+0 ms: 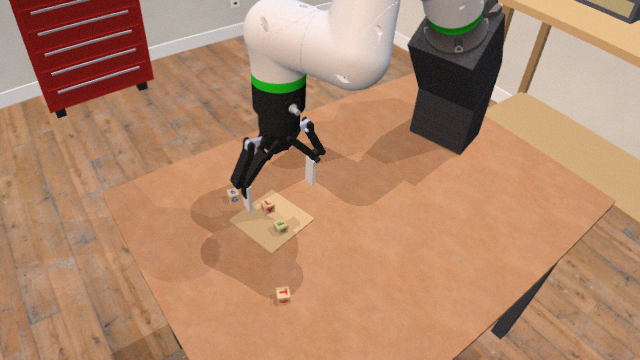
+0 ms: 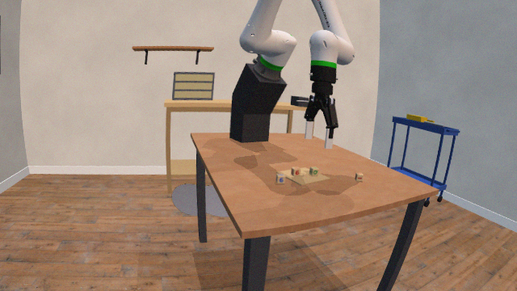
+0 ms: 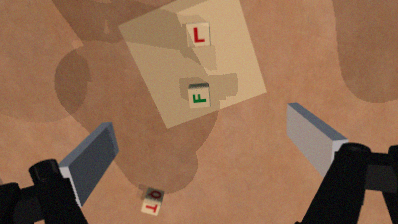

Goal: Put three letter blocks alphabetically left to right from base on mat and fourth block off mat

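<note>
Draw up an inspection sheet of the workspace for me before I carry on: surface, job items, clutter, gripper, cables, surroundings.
Surface: brown table, mat lying on it.
Job items: L block and F block on the mat, F turned sideways to L; T block and blue-marked block off it.
Clutter: yellow item on the blue cart.
Gripper: wide open, nothing held, above the table.
Cables: nothing seen.
Surroundings: red drawer cabinet, blue cart, wall shelf.
</note>
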Robot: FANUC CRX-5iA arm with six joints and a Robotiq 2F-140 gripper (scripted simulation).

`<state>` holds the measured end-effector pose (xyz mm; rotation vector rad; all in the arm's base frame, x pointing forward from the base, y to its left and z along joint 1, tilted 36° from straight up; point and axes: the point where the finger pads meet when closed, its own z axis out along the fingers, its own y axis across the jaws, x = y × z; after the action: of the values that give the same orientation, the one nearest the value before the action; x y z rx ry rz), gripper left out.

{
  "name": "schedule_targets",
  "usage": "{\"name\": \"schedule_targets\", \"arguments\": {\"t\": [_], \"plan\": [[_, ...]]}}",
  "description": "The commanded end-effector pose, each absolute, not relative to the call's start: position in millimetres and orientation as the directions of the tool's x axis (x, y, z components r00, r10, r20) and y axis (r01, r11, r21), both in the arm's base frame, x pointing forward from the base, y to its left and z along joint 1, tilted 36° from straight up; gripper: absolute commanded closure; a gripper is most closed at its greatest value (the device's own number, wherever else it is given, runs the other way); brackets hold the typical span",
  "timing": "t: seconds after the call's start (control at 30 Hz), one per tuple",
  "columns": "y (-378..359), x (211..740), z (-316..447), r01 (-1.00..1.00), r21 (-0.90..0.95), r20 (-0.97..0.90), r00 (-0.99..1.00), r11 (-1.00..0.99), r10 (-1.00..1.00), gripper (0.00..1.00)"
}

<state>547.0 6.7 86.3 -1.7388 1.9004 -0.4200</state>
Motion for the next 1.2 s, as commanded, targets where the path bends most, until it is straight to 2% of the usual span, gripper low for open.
{"name": "schedule_targets", "arguments": {"t": [0.0,0.23,0.63,0.8,0.83,1.17], "plan": [[6.5,547.1,86.4,-0.822,-0.557,-0.168,-0.034,0.123,-0.985,0.0],[2.5,546.9,85.2,-0.822,-0.567,-0.122,0.032,0.044,-0.992,0.0],[-18.0,545.7,78.8,-0.738,-0.563,0.124,0.368,-0.371,-0.922,0.0],[-22.4,545.3,77.4,-0.7,-0.549,0.177,0.437,-0.457,-0.882,0.0],[-25.9,545.1,76.3,-0.664,-0.533,0.219,0.491,-0.525,-0.843,0.0],[-38.5,544.1,72.4,-0.493,-0.447,0.364,0.662,-0.747,-0.655,0.0]]}}
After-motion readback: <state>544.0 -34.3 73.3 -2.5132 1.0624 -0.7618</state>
